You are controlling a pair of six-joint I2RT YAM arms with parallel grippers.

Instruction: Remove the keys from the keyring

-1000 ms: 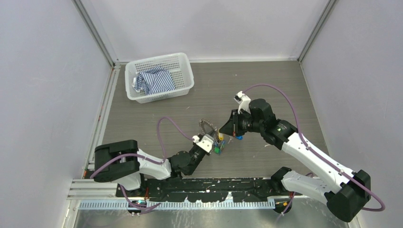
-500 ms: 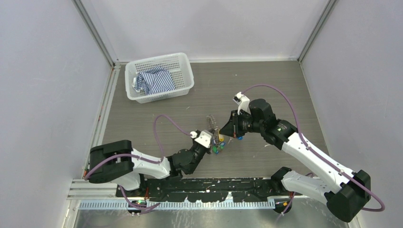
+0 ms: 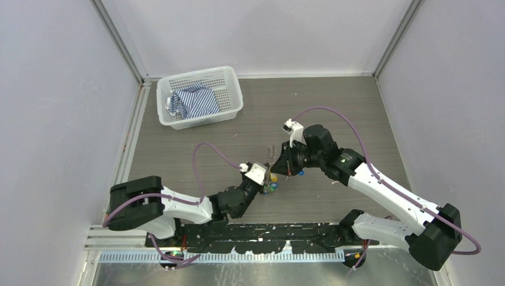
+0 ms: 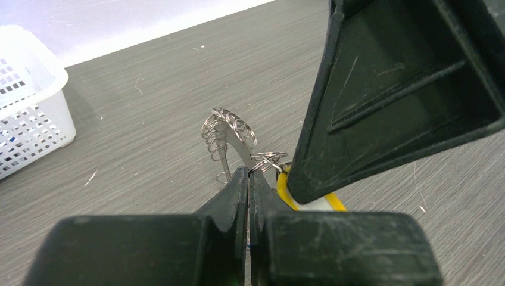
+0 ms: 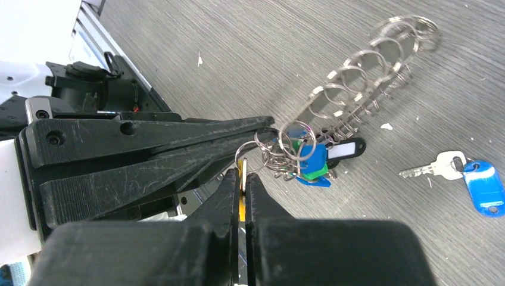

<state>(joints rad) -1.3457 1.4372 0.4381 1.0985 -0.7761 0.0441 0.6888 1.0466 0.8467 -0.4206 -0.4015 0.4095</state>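
The keyring (image 5: pixel 357 89) hangs edge-on well above the table, fringed with several small split rings. My left gripper (image 4: pixel 248 173) is shut on its thin metal band (image 4: pixel 235 140). A bunch of keys (image 5: pixel 312 161) with blue, green and white tags dangles below the band. My right gripper (image 5: pixel 241 174) is shut on a yellow-tagged key (image 4: pixel 284 192) that still hangs from a small ring on the keyring. In the top view both grippers meet at mid-table, left (image 3: pixel 269 177) and right (image 3: pixel 275 170), tip to tip. One loose key with a blue tag (image 5: pixel 470 179) lies on the table to the right.
A white mesh basket (image 3: pixel 172 80) holding a striped cloth (image 3: pixel 193 101) stands at the back left. Grey walls with metal rails close in the table on three sides. The arm bases and a black rail run along the near edge.
My right arm has moved left, closing up on the left gripper. The keyring has swung from hanging open towards the back to standing edge-on between the two grippers.
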